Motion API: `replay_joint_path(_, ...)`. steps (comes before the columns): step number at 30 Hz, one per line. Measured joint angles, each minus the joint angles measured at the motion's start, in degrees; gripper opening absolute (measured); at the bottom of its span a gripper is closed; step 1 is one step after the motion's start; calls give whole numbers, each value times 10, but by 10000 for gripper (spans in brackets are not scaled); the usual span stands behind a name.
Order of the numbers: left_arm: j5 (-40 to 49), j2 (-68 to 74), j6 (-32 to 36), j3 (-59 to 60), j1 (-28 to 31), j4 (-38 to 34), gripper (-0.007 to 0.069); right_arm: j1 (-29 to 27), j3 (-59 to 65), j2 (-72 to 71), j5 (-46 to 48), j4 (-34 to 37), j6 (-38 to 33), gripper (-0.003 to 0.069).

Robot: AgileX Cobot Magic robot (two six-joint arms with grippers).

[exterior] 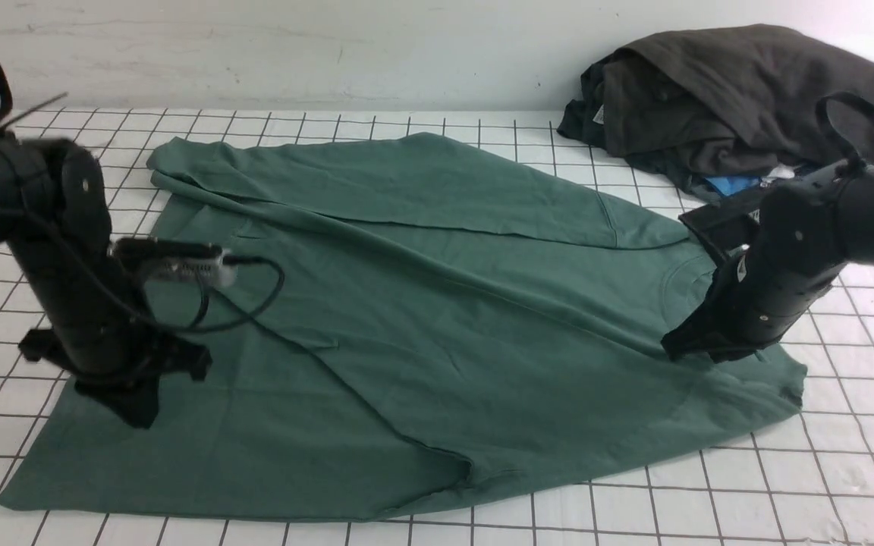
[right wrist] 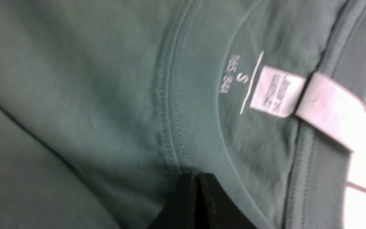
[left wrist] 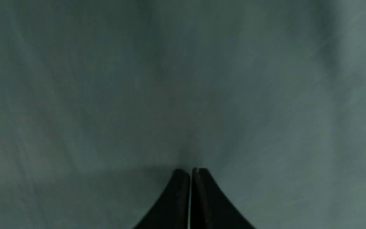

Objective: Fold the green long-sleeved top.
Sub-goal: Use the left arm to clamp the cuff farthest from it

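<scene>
The green long-sleeved top (exterior: 444, 303) lies spread across the gridded table, one sleeve folded over along its far side. My left gripper (exterior: 137, 413) points down onto the cloth near the left end. In the left wrist view it (left wrist: 191, 170) is shut, tips against smooth green fabric (left wrist: 183, 79), with no pinched fold showing. My right gripper (exterior: 672, 350) is down at the neck end. In the right wrist view it (right wrist: 197, 174) is shut where the ribbed collar (right wrist: 202, 140) puckers at its tips. The white neck label (right wrist: 278, 92) lies beyond.
A heap of dark grey-brown garments (exterior: 740, 98) with a bright blue piece (exterior: 729, 184) under it sits at the back right against the wall. White gridded table (exterior: 786, 485) shows around the top. A cable loops from the left wrist camera (exterior: 179, 262).
</scene>
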Motion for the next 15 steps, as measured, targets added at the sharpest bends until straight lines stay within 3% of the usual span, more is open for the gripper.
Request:
replay_joint_path(6, -52, -31, -16, 68, 0, 4, -6, 0, 33, -6, -32, -20, 13, -6)
replay_joint_path(11, -47, -62, -14, 118, 0, 6, -6, 1, 97, -34, -80, -86, 91, -5)
replay_joint_path(15, -10, -87, -14, 134, 0, 6, -6, 1, 145, -70, -65, -138, 140, -3)
